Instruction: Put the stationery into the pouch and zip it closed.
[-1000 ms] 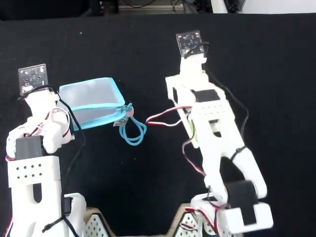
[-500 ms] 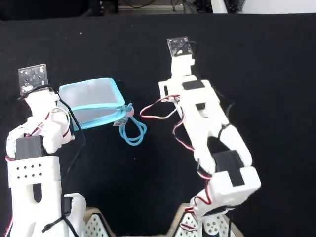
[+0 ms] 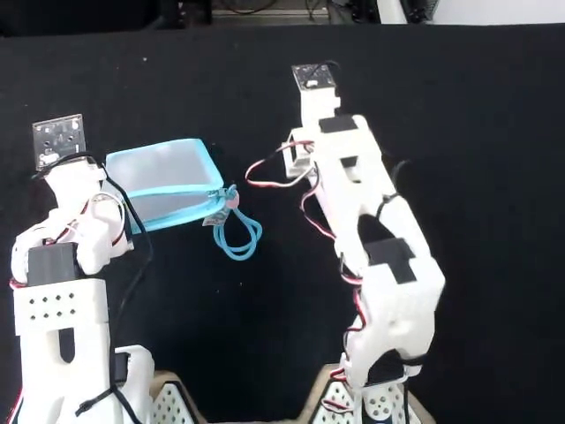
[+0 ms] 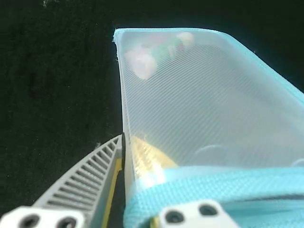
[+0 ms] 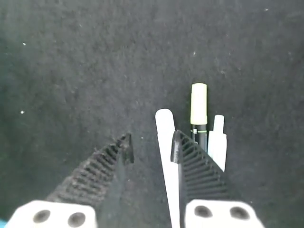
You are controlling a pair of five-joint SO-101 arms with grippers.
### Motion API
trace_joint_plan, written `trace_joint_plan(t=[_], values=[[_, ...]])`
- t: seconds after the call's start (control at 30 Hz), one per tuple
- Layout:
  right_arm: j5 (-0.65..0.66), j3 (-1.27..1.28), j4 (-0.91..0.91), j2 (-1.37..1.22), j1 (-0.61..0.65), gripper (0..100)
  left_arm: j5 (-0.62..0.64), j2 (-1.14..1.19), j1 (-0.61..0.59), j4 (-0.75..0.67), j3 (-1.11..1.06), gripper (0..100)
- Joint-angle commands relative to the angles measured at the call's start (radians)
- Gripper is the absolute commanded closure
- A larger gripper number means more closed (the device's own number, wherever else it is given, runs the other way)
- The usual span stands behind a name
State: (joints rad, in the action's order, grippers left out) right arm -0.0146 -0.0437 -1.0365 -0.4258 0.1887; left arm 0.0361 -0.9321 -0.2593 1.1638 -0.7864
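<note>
A translucent pouch [image 3: 163,181] with teal trim lies at the left of the black table, its blue cord loop [image 3: 237,234] trailing off its right end. My left gripper [image 3: 104,177] sits at the pouch's left edge, shut on the teal edge [image 4: 199,183]. Pink and green items [image 4: 142,61] show faintly through the pouch's far end. The right arm [image 3: 353,185] stretches toward the table's far centre. My right gripper [image 5: 151,140] hangs open over the cloth. A white pen [image 5: 164,128] lies along one finger [image 5: 183,156]. A yellow-green-capped pen [image 5: 198,104] and another white pen [image 5: 217,137] lie beyond it.
The black cloth [image 3: 477,132] covers the whole table. Both arm bases [image 3: 62,353] stand at the near edge. Open cloth lies to the right of the right arm and behind the pouch.
The right arm has lowered its gripper toward the cloth, shifting slightly left. The left arm and the pouch have kept still.
</note>
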Motion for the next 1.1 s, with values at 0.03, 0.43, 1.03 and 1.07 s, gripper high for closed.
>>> trace_joint_plan(t=[0.03,0.43,1.03,1.07], values=[[-0.009,-0.154,-0.084,-0.045,0.011,87.1,0.006,-0.014,-0.008,0.005,0.004,97],[-0.002,-0.343,-0.252,-0.150,-0.002,86.9,0.006,-0.014,-0.010,0.006,0.004,97],[0.408,-0.450,-0.321,-0.209,-0.034,86.9,0.006,-0.014,-0.004,0.008,0.004,96],[0.414,-0.453,-0.301,-0.229,-0.038,86.9,0.006,-0.014,-0.004,0.008,0.004,96]])
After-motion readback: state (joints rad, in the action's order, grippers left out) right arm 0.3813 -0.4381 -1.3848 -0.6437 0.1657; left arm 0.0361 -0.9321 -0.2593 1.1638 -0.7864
